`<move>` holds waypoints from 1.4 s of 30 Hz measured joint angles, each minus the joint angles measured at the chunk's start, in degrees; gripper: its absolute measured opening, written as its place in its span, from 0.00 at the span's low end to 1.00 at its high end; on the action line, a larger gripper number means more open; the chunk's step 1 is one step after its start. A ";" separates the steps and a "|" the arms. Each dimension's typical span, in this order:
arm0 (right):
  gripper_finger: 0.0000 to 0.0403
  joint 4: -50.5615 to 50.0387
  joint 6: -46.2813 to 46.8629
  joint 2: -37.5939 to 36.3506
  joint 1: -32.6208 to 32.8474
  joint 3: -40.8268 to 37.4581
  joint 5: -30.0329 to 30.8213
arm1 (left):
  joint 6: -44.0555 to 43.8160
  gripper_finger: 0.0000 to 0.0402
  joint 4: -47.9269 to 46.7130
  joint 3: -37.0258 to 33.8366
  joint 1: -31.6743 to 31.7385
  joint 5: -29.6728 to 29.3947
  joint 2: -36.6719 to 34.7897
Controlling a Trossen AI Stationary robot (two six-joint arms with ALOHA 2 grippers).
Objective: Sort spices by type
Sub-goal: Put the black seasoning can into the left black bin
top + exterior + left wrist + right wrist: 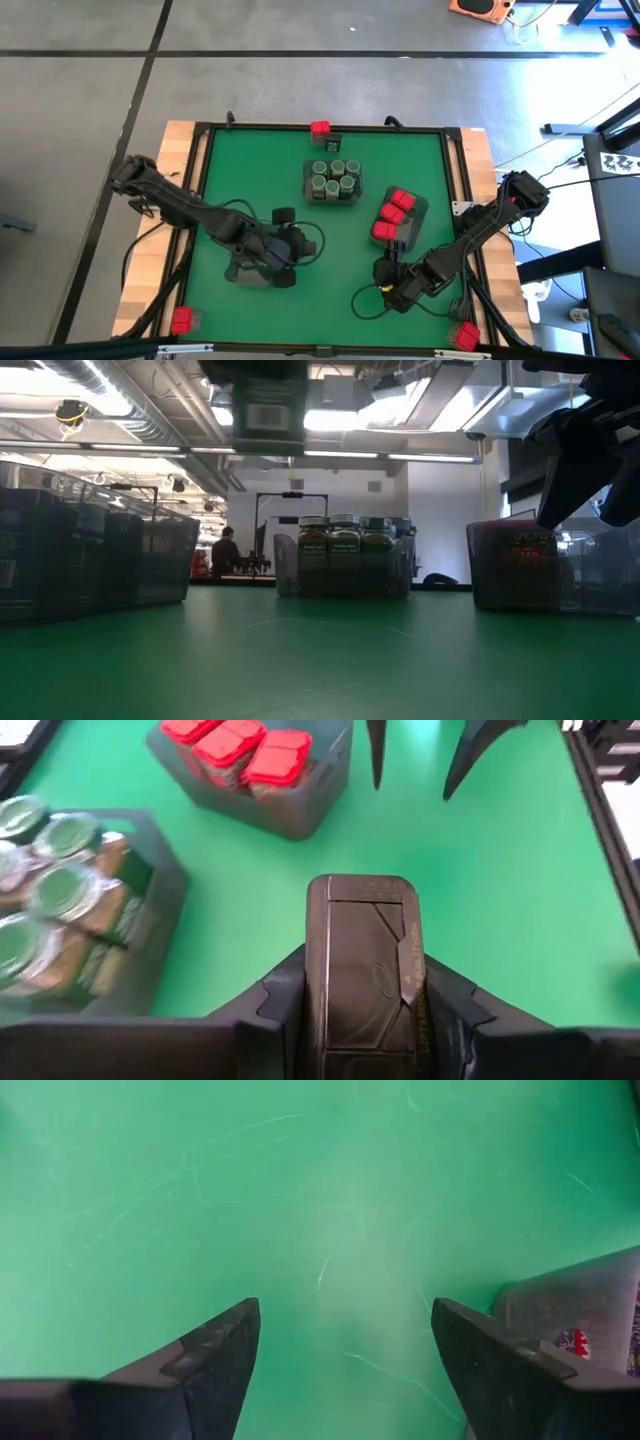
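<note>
dark grey tin (365, 970) gripped in left tool (362, 1010) | right tool (345, 1350) wide, empty

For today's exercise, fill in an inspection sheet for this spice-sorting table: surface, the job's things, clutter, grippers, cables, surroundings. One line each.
Surface: green mat in a dark frame on a wooden table.
Job's things: jars in the middle tray; red boxes in the right tray; one red box at the far edge, one red box at the near left corner and another at the near right corner.
Clutter: nothing seen.
Grippers: left gripper shut on a dark tin; right gripper open, empty, over bare mat.
Cables: black cables looped beside the arms.
Surroundings: a person far behind the table.
</note>
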 joint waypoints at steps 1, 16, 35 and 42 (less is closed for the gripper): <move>0.73 -0.02 -0.01 0.00 0.00 0.00 0.00 | -0.47 0.30 -1.47 0.00 -0.36 -0.75 -0.85; 0.73 0.48 -0.02 0.02 0.00 0.00 1.00 | -4.04 0.30 0.11 -19.84 0.34 -5.83 -18.77; 0.73 3.18 0.29 0.02 -0.13 0.02 1.21 | -2.32 0.30 8.06 -34.07 1.20 -5.82 -28.11; 0.73 4.21 2.05 0.02 -0.13 0.02 1.37 | 0.48 0.30 7.64 -34.07 1.19 -5.85 -28.11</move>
